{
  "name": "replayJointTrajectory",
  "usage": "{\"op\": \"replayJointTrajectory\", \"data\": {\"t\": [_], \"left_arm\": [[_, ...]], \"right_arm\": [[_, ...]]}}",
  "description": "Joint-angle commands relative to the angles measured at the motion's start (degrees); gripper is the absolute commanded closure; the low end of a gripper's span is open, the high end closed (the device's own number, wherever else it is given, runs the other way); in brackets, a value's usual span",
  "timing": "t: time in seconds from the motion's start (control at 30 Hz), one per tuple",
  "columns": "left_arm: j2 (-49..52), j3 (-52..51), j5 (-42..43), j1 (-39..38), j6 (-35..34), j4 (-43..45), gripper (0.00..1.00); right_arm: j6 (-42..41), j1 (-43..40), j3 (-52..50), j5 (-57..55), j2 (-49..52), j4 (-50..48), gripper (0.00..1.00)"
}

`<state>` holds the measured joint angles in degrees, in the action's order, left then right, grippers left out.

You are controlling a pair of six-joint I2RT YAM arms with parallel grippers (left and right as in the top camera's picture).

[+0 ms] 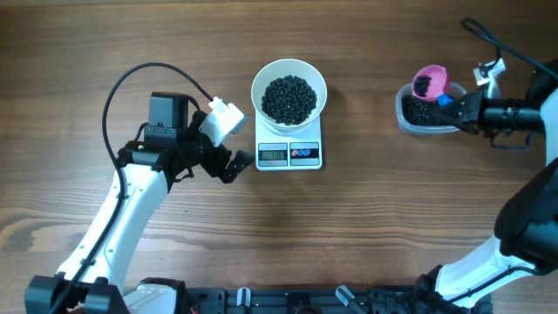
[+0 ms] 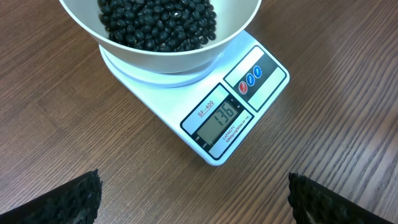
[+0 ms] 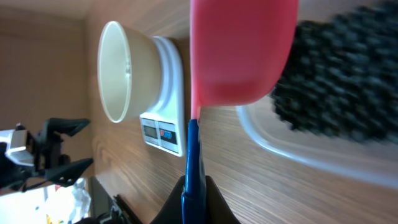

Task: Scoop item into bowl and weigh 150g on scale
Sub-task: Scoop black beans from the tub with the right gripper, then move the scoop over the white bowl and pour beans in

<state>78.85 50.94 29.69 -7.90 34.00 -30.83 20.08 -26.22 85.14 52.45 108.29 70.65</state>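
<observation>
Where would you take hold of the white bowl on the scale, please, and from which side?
Pinch the bowl at its left rim from above, one of the jaws inside, one outside. It flares too wide to span, I think; the beans lie below the rim, and the open left gripper is on that side.

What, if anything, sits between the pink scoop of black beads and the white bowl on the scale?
Nothing visible. Only bare table lies between the pink scoop, held by the right gripper over the clear tub, and the bowl. The open left gripper sits beyond the scale.
</observation>
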Motion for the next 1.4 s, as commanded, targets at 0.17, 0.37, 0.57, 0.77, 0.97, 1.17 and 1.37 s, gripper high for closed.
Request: {"op": "replayJointTrajectory", "data": {"t": [0.17,0.37,0.57,0.77,0.97,1.17,1.37], "left_arm": [[-0.1,-0.4,0.5,0.2,0.3,0.0,0.00],[-0.1,-0.4,0.5,0.2,0.3,0.0,0.00],[-0.1,-0.4,0.5,0.2,0.3,0.0,0.00],[-0.1,-0.4,0.5,0.2,0.3,0.0,0.00],[-0.1,-0.4,0.5,0.2,0.3,0.0,0.00],[-0.1,-0.4,0.5,0.2,0.3,0.0,0.00],[-0.1,-0.4,0.5,0.2,0.3,0.0,0.00]], "right_arm": [[-7.4,13.3,4.1,4.7,-1.2,-7.3,0.96],[-14.5,23.2,10.2,0.3,-1.2,-11.7,0.96],[-18.7,32.8,14.3,-9.5,-1.2,-12.8,0.96],[-18.8,40.3,14.3,-23.6,-1.2,-12.6,0.96],[-18.6,45.7,14.3,-33.3,-1.2,-12.6,0.96],[-18.5,49.9,14.3,-43.3,-1.2,-12.6,0.96],[-17.0,50.4,14.3,-44.1,-1.2,-12.7,0.96]]}}
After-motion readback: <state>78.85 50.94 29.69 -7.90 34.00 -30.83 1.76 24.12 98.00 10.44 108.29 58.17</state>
